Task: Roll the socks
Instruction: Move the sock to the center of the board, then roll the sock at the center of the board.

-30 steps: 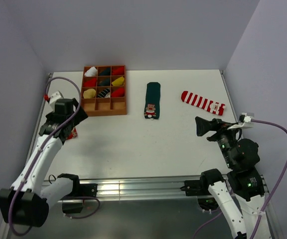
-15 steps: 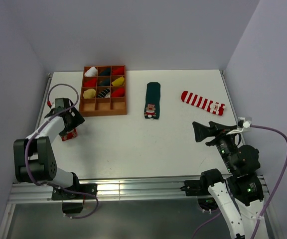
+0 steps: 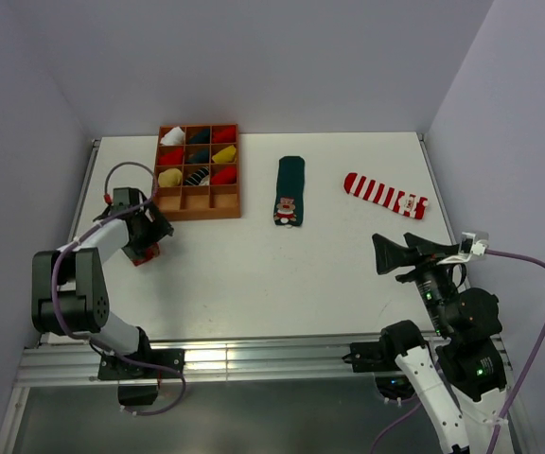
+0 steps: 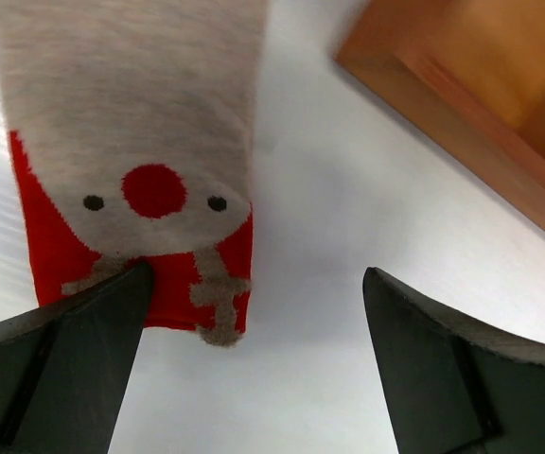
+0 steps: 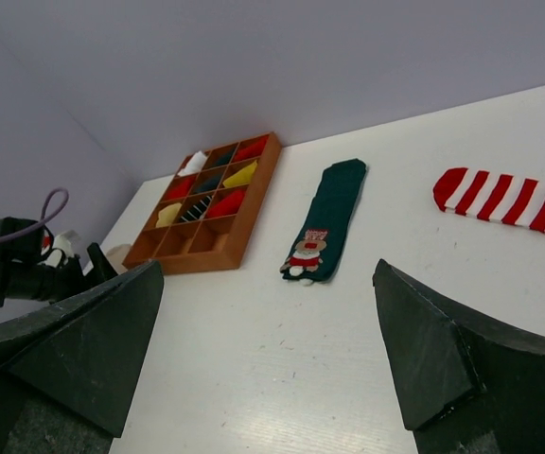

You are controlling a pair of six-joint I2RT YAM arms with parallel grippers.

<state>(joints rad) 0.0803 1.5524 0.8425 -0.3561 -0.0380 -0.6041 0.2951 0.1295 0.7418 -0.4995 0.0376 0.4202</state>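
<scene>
The beige sock with a red toe and a face lies flat on the white table; in the top view only its red end shows under my left gripper. My left gripper hovers low over the sock's toe, open and empty. The dark green sock lies flat at the table's middle back and also shows in the right wrist view. The red-and-white striped sock lies to its right. My right gripper is open and empty above the near right of the table.
A wooden compartment box with rolled bundles stands at the back left, just right of my left gripper; its corner shows in the left wrist view and the whole box in the right wrist view. Walls close in the table on three sides.
My left arm has folded down low and its gripper has shifted right, toward the box, over the beige sock. My right gripper has drawn back slightly toward the near edge.
</scene>
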